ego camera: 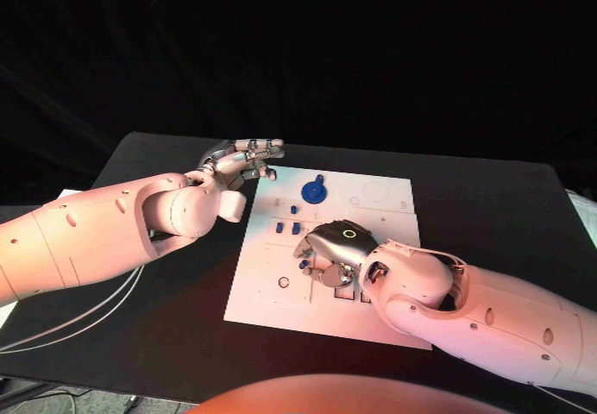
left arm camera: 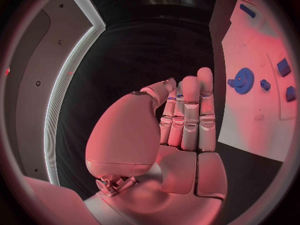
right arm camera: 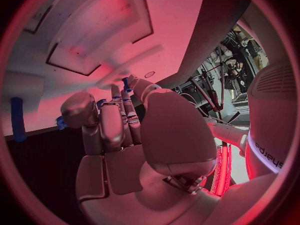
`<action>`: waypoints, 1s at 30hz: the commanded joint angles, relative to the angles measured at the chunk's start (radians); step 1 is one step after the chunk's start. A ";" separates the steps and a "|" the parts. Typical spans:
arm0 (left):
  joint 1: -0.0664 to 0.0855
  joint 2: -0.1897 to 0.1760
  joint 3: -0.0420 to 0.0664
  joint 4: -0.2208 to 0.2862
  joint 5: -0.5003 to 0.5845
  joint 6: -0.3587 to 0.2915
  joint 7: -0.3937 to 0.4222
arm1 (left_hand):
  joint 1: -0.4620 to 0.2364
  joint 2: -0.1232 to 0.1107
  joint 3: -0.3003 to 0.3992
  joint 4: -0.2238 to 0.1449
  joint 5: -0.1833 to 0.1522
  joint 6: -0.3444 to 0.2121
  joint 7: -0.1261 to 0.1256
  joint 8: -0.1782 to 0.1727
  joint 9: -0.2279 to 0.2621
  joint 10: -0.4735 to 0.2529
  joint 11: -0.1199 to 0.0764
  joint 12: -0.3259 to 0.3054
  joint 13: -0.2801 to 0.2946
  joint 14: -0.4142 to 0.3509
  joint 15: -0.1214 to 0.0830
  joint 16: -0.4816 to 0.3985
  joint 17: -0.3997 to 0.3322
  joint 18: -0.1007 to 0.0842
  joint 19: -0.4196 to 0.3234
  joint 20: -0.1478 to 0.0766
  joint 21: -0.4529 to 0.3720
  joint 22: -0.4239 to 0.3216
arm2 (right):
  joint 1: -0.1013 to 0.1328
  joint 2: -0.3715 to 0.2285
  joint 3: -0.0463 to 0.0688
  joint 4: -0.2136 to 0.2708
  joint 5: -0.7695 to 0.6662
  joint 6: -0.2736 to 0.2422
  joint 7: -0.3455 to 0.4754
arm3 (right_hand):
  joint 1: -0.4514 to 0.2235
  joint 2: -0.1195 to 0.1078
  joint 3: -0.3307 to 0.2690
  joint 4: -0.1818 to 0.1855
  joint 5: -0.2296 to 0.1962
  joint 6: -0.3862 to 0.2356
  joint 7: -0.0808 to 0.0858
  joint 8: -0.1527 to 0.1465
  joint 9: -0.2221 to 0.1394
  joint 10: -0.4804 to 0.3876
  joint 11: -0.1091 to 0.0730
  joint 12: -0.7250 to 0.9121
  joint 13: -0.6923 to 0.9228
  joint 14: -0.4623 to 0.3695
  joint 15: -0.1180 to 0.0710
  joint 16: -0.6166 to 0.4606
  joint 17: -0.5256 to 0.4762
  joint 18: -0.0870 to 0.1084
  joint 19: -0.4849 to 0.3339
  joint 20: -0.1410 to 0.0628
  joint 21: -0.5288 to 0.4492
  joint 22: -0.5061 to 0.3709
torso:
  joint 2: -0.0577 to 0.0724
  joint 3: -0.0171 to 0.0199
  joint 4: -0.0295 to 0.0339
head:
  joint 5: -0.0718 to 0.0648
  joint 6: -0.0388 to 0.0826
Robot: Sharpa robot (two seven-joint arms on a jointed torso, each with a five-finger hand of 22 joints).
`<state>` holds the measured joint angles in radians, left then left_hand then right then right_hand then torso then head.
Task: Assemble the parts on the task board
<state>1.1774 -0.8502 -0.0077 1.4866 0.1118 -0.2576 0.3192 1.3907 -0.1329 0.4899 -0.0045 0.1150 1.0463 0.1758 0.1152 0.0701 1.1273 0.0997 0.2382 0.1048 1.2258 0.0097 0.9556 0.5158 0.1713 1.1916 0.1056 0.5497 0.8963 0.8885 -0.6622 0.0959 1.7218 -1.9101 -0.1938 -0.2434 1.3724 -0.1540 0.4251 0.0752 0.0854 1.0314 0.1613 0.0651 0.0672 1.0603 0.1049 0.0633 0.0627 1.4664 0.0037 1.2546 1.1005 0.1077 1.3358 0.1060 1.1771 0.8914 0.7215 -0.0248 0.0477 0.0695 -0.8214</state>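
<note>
Dark room, black bench [ego camera: 149,345], white task board [ego camera: 276,293] at its middle. Blue gear [ego camera: 315,191] lies flat at the board's far end; small blue parts [ego camera: 285,227] stand just nearer than the gear.

Left robot hand [ego camera: 244,159] hovers off the board's far left corner, fingers straight and together, holding nothing. Right robot hand [ego camera: 331,255] sits low over the board's middle, fingers curled down; a blue piece [right arm camera: 62,122] shows at its fingertips, possibly pinched, but I cannot tell.

Parts look like hard plastic: light, stiff, slick, easily flicked aside. Best taken by opposite sides, pinched; the gear by its raised hub or rim.
</note>
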 commanded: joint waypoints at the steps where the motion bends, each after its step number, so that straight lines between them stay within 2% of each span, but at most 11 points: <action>1: 0.000 0.003 0.001 0.000 -0.001 0.020 0.003 | 0.011 0.001 0.002 -0.007 -0.002 -0.006 0.001 0.006 -0.002 -0.006 -0.001 0.003 0.002 -0.007 0.000 -0.007 -0.001 0.011 -0.002 0.003 -0.005 -0.001 | -0.001 -0.005 0.000 0.005 0.008 -0.049 -0.001 | -0.011 0.002 -0.005 0.000 0.003 -0.006 0.000 -0.005 -0.001 -0.006 0.000 0.003 0.000 0.023 0.007 -0.008 -0.003 0.016 -0.005 0.000 -0.006 -0.003 | 0.000 0.0013 -0.0003 | -0.002 0.002; 3: 0.000 0.003 0.001 -0.001 -0.001 0.020 0.003 | 0.011 0.001 0.002 -0.007 -0.002 -0.006 0.001 0.006 -0.002 -0.006 -0.001 0.003 0.002 -0.007 0.000 -0.007 -0.001 0.011 -0.002 0.003 -0.005 -0.001 | -0.001 -0.013 0.000 0.011 0.019 -0.077 0.003 | -0.009 0.008 -0.007 0.000 0.010 -0.004 0.001 -0.002 0.000 -0.001 0.000 0.009 0.002 0.023 0.007 -0.008 -0.005 0.016 -0.005 0.000 -0.007 -0.003 | 0.000 0.0013 0.0002 | -0.004 0.004; 8: -0.001 0.001 0.001 -0.002 -0.001 0.020 0.003 | 0.011 0.001 0.002 -0.007 -0.002 -0.006 0.001 0.006 -0.002 -0.006 -0.001 0.003 0.002 -0.007 0.000 -0.007 -0.001 0.011 -0.002 0.003 -0.005 -0.001 | -0.001 -0.035 0.000 0.028 0.046 -0.106 0.005 | -0.002 0.015 -0.006 -0.003 0.022 0.001 0.003 0.000 0.002 0.025 -0.002 0.026 0.004 0.024 0.006 -0.006 -0.004 0.016 -0.001 0.000 -0.005 -0.001 | 0.001 0.0017 -0.0018 | -0.003 0.006; 10: -0.001 0.001 0.001 -0.002 -0.001 0.020 0.003 | 0.012 0.002 0.002 -0.008 -0.002 -0.006 0.001 0.006 -0.002 -0.007 -0.001 0.004 0.002 -0.007 0.001 -0.007 -0.001 0.011 -0.002 0.002 -0.006 -0.001 | 0.000 -0.043 0.001 0.033 0.054 -0.099 0.003 | -0.001 0.016 -0.006 -0.003 0.022 0.002 0.002 0.000 0.002 0.032 -0.004 0.031 0.005 0.025 0.005 -0.005 -0.003 0.016 -0.001 -0.001 -0.005 -0.001 | 0.000 0.0013 -0.0029 | -0.004 0.006; 13: -0.001 0.001 0.001 -0.002 -0.001 0.021 0.003 | 0.012 0.002 0.002 -0.008 -0.002 -0.007 0.001 0.006 -0.002 -0.007 -0.001 0.004 0.002 -0.007 0.001 -0.007 -0.001 0.011 -0.002 0.002 -0.006 -0.001 | 0.000 -0.051 0.001 0.038 0.061 -0.081 -0.001 | 0.001 0.016 -0.006 -0.004 0.021 0.004 0.000 0.000 0.002 0.039 -0.006 0.035 0.005 0.025 0.004 -0.005 -0.004 0.016 0.000 -0.002 -0.004 0.000 | 0.001 0.0009 -0.0011 | -0.006 0.007; 18: -0.001 0.001 0.001 -0.003 -0.002 0.020 0.003 | 0.012 0.002 0.002 -0.008 -0.002 -0.007 0.001 0.006 -0.002 -0.007 -0.001 0.004 0.002 -0.007 0.001 -0.007 -0.001 0.011 -0.002 0.002 -0.006 -0.001 | 0.000 -0.060 0.001 0.041 0.066 -0.043 -0.004 | 0.006 0.016 -0.004 -0.008 0.020 0.009 -0.004 0.002 0.003 0.047 -0.009 0.039 0.004 0.025 0.001 -0.005 -0.004 0.016 0.001 -0.004 -0.005 0.000 | 0.001 0.0017 -0.0003 | -0.006 0.005; 21: -0.001 0.001 0.000 -0.003 -0.004 0.020 0.002 | 0.012 0.002 0.002 -0.008 -0.002 -0.007 0.001 0.006 -0.002 -0.007 -0.001 0.004 0.002 -0.007 0.001 -0.007 -0.001 0.011 -0.002 0.002 -0.006 -0.001 | 0.000 -0.063 0.001 0.041 0.067 -0.030 -0.004 | 0.010 0.019 -0.001 -0.010 0.020 0.018 -0.006 0.005 0.005 0.054 -0.012 0.042 0.004 0.025 -0.001 -0.005 -0.005 0.016 0.001 -0.005 -0.005 0.000 | 0.001 0.0006 0.0000 | -0.007 0.006; 26: -0.001 0.001 0.000 -0.003 -0.006 0.020 0.002 | 0.012 0.002 0.002 -0.008 -0.002 -0.007 0.001 0.006 -0.002 -0.007 -0.001 0.004 0.002 -0.007 0.001 -0.007 -0.001 0.011 -0.002 0.002 -0.006 -0.001 | 0.000 -0.059 0.001 0.037 0.068 -0.030 -0.004 | 0.016 0.028 0.008 -0.013 0.020 0.032 -0.009 0.007 0.007 0.075 -0.016 0.048 0.004 0.026 -0.005 -0.002 -0.003 0.015 0.004 -0.009 -0.002 0.004 | 0.001 0.0001 0.0005 | -0.008 0.004; 30: -0.001 0.002 0.000 -0.003 -0.007 0.022 0.002 | 0.013 0.002 0.002 -0.010 -0.002 -0.007 0.001 0.006 -0.002 -0.007 -0.001 0.005 0.002 -0.007 0.001 -0.007 -0.002 0.011 -0.002 0.002 -0.006 -0.001 | 0.000 -0.061 0.001 0.041 0.055 -0.061 -0.018 | 0.023 0.036 0.018 -0.016 0.020 0.041 -0.011 0.009 0.008 0.085 -0.019 0.049 0.003 0.027 -0.008 -0.001 -0.002 0.015 0.006 -0.012 -0.001 0.005 | 0.000 0.0007 0.0012 | -0.011 0.006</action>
<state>1.1761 -0.8501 -0.0079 1.4823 0.1107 -0.2554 0.3172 1.3946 -0.1290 0.4928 -0.0073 0.1150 1.0463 0.1758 0.1152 0.0701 1.1273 0.0997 0.2382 0.1054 1.2258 0.0097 0.9556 0.5151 0.1713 1.1916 0.1056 0.5497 0.8965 0.8891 -0.7224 0.0967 1.7596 -1.8433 -0.2455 -0.2466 1.3940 -0.1222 0.4362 0.0591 0.1027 1.0650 0.1509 0.0692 0.0736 1.1413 0.0850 0.1065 0.0661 1.4664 0.0036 1.2492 1.0969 0.1078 1.3396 0.1020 1.1771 0.8959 0.7222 -0.0242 0.0484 0.0607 -0.8167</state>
